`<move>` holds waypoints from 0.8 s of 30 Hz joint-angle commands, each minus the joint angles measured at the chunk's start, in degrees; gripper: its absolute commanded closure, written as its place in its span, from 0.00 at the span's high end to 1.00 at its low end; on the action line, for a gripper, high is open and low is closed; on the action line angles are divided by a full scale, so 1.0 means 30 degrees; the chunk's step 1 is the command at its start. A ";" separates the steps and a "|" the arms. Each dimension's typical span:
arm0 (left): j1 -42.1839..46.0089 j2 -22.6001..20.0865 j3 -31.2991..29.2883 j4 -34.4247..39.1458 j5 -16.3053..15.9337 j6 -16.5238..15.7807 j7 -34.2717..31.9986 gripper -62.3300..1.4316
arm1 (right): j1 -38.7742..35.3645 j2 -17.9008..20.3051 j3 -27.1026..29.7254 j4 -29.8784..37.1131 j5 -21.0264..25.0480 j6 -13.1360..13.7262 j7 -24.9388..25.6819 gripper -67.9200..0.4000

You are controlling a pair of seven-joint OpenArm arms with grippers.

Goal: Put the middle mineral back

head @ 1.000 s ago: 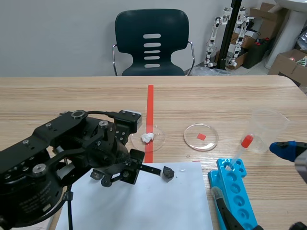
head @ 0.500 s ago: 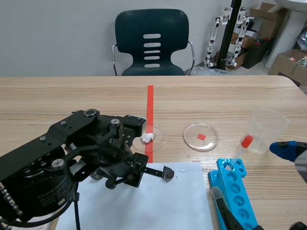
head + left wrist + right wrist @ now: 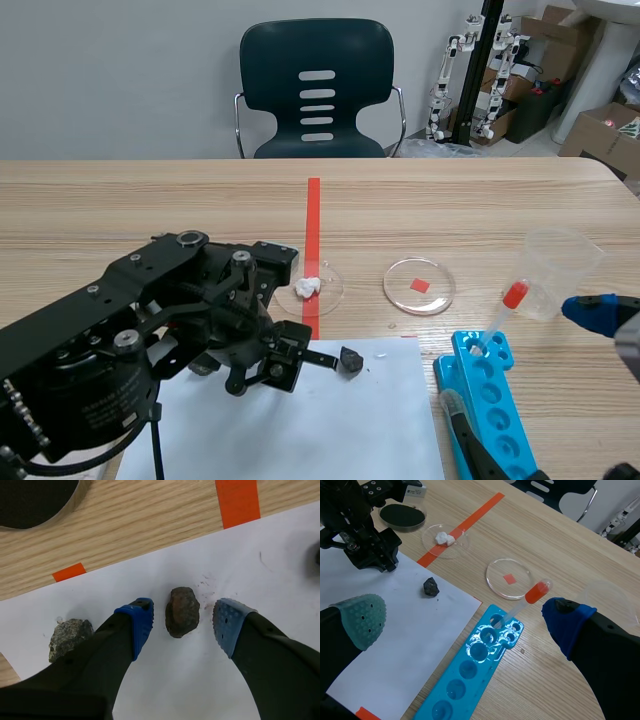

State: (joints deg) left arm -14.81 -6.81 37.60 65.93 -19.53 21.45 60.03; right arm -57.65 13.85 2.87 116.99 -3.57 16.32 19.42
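Okay, over the last second the left arm came down a little over the white paper sheet near the small black jagged rock lying on it. That rock shows again in scene view. Now the left gripper hangs over the sheet, fingers spread, pinching nothing. Between them the rough brown oval mineral lies on the sheet, touching neither pad, with reddish streak marks just beside it. A grey speckled rock sits on the sheet outside one finger. Brown one is back between the other two, so placement looks done. What's left is to lift clear without nudging it. The right gripper is parked over the desk beyond the sheet, fingers spread, empty.
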 commanded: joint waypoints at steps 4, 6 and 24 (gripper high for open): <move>-0.0168 0.0080 0.0015 0.0248 -0.0080 0.0095 -0.0597 0.75 | 0.0124 0.0138 0.0051 0.0233 0.0182 -0.0066 0.0284 1.00; -0.0007 -0.0036 -0.0007 0.0459 -0.0117 0.0102 -0.1151 0.89 | 0.0124 0.0138 0.0051 0.0233 0.0182 -0.0066 0.0284 1.00; 0.3395 -0.2586 -0.0044 0.5399 -0.0117 -0.0058 -0.9231 1.00 | 0.0124 0.0138 0.0051 0.0233 0.0182 -0.0066 0.0284 1.00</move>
State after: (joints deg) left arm -4.54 -14.50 37.58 81.12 -19.94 21.34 33.28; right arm -57.65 13.85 2.87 116.99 -3.57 16.32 19.42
